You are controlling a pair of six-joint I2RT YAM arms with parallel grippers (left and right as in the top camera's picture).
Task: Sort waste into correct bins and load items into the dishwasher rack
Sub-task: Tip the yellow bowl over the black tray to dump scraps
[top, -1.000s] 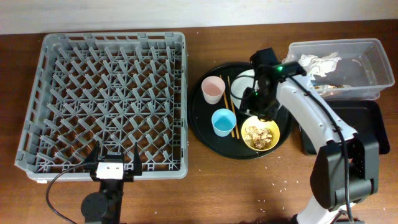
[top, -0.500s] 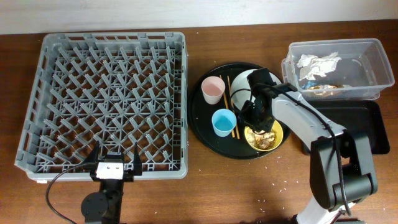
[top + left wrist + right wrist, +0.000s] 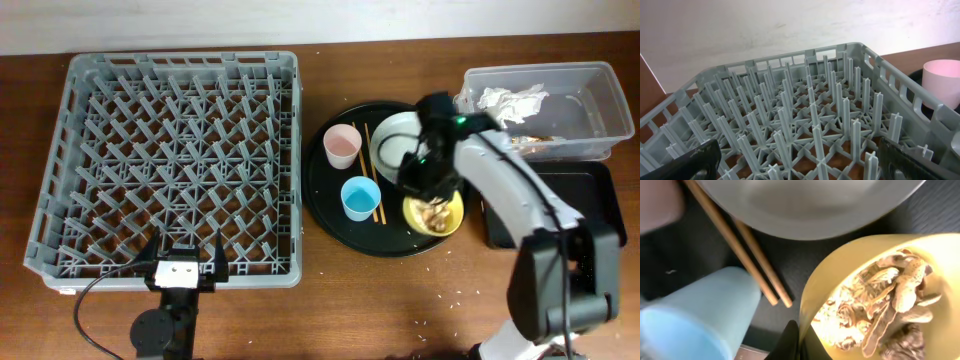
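One grey dishwasher rack filled the left half of the overhead frame, with nothing loaded among its pegs. The left gripper sat at its lower edge, fingers spread wide apart and holding nothing.

Right of the rack, on the brown surface, lay the round black tray. The clear tub stood at upper right with white napkins inside, and the shallow black tray lay below it.

On the round tray the pale plate lay above the yellow bowl. The blue cup, the pink cup and the chopsticks were to their left.

The right gripper looked clamped on the bowl's left rim. The wrist view showed one dark finger against the outer wall, with the other inside.

The beige-brown food scraps were heaped in the bowl. A pinch on one thin rim would probably let the loaded bowl tip or slip, scattering scraps over the tray or surface. The blue cup and chopsticks lay close enough to be knocked.
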